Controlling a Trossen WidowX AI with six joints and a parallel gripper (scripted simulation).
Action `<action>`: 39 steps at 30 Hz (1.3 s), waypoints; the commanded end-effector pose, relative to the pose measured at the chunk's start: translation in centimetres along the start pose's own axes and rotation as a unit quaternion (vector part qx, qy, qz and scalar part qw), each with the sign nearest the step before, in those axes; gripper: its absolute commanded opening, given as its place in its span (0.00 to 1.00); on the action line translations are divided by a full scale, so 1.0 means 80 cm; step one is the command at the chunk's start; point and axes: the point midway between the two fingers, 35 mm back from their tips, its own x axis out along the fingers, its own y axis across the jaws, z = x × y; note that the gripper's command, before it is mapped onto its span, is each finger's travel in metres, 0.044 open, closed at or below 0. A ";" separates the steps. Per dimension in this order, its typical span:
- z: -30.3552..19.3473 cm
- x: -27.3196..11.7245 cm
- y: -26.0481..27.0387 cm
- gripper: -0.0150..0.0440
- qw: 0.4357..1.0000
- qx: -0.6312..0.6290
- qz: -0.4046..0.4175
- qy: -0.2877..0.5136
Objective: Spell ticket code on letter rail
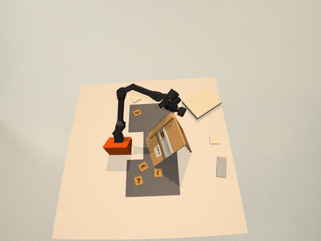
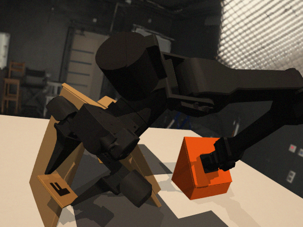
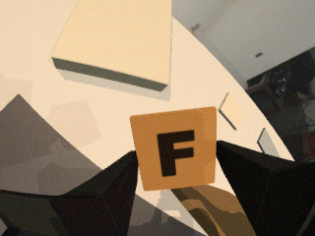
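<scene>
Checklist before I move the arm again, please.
1. Orange square F tile gripped between the black jaws: ok.
2. F facing the wrist camera, readable: ok.
3. Tile already in the pale letter rail: not ok, held outside it.
4. White paper ticket legible enough to confirm F comes next: cannot tell.
5. Orange square 2, 3, 7 and J tiles on the counter: ok.

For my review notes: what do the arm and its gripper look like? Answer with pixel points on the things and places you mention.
The arm (image 1: 120, 107) (image 2: 208, 78) is dark, near-black, with chunky angular links and a fat cylindrical housing near the wrist. The gripper (image 1: 180, 114) (image 2: 59, 189) (image 3: 176, 151) matches, with two tapering, wedge-like fingers. No cables or markings are discernible.
</scene>
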 end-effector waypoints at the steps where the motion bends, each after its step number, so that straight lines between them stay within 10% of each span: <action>1: 0.009 -0.004 -0.013 0.25 1.000 0.022 -0.013 -0.010; 39: -0.066 -0.142 -0.231 0.25 0.947 0.236 -0.208 -0.071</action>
